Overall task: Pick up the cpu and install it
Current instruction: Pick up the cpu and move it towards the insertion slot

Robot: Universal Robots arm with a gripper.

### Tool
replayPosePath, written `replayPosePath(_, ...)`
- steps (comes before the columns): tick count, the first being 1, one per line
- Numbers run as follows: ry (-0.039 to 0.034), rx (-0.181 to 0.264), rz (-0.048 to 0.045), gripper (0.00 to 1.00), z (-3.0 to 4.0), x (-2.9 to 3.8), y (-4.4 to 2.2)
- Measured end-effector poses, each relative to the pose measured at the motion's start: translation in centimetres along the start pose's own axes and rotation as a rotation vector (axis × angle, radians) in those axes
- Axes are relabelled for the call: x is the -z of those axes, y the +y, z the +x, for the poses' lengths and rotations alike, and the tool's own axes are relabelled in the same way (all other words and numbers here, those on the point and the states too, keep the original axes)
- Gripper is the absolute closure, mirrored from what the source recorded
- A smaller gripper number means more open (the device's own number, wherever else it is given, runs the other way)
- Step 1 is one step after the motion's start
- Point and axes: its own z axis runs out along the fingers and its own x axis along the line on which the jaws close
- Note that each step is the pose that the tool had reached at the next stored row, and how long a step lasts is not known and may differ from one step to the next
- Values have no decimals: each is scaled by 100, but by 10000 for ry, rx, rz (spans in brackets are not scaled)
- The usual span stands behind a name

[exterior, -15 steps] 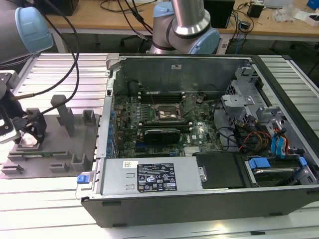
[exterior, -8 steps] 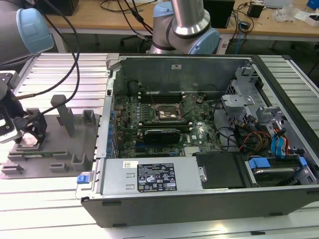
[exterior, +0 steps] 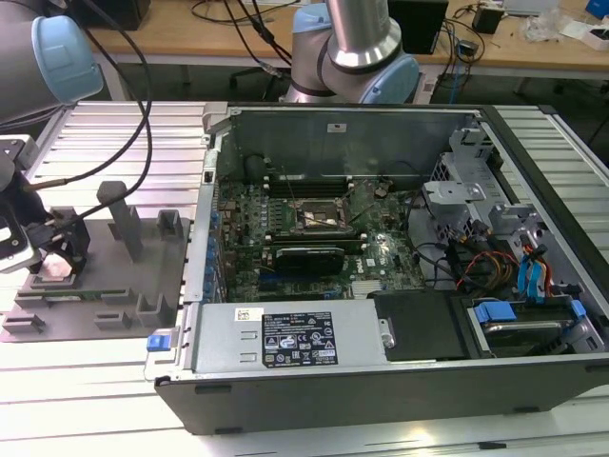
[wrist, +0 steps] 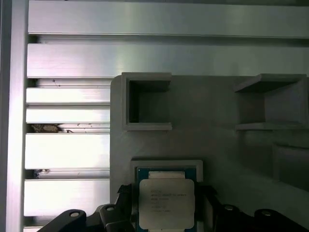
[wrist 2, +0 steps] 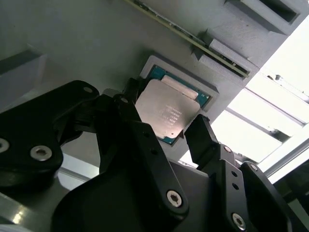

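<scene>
**Second wrist view: gripper (wrist 2: pixel 164 116) straddles the cpu (wrist 2: pixel 166 112), not yet lifted**

The cpu lies flat, silvery lid up, in a shallow square pocket of the grey fixture tray (exterior: pixel 143 276). The pocket's raised rim frames the chip on its sides. I judge this is there to keep the chip square and in a known spot, so the fingers can come down on two opposite edges.

In the exterior view the tray sits at the exterior view's left, at mid-height of the frame. The gripper hangs over the tray's left end there. The open computer case (exterior: pixel 314 381) fills the centre and right of the frame. Its dark motherboard socket (exterior: pixel 319 217) is in the upper middle, well apart from the tray.

Both wrist views show the two black fingers (wrist 2: pixel 200 133) spread apart, one on each side of the chip and low beside the pocket. In the first wrist view a pale strip of pocket rim shows between each finger and the chip's green edge. From this I take the jaws to be wider than the chip and clamped on nothing. The gripper holds nothing, and the chip rests in its pocket.
</scene>
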Motion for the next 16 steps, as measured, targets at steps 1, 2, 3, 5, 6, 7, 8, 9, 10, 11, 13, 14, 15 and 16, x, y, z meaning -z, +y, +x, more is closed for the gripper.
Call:
replayPosePath(1,-1,0,0,34,-1,6,0)
replayPosePath(2,-4,1,-1,34,-1,9,1)
replayPosePath(3,-5,0,-2,34,-1,9,1)
replayPosePath(5,-4,0,0,34,0,12,0)
replayPosePath(6,-3,0,-1,34,-1,12,1)
replayPosePath(7,-3,0,-1,34,-1,14,1)
replayPosePath(8,-3,0,0,35,-1,15,1)
replayPosePath(9,-3,0,0,42,-1,16,1)
replayPosePath(10,-3,0,0,42,-1,17,1)
replayPosePath(11,-2,0,0,42,-1,18,1)
replayPosePath(13,-2,0,0,42,-1,19,1)
replayPosePath(14,-3,0,0,42,-1,20,1)
replayPosePath(15,-2,0,0,42,-1,21,1)
replayPosePath(16,-2,0,0,42,-1,22,1)
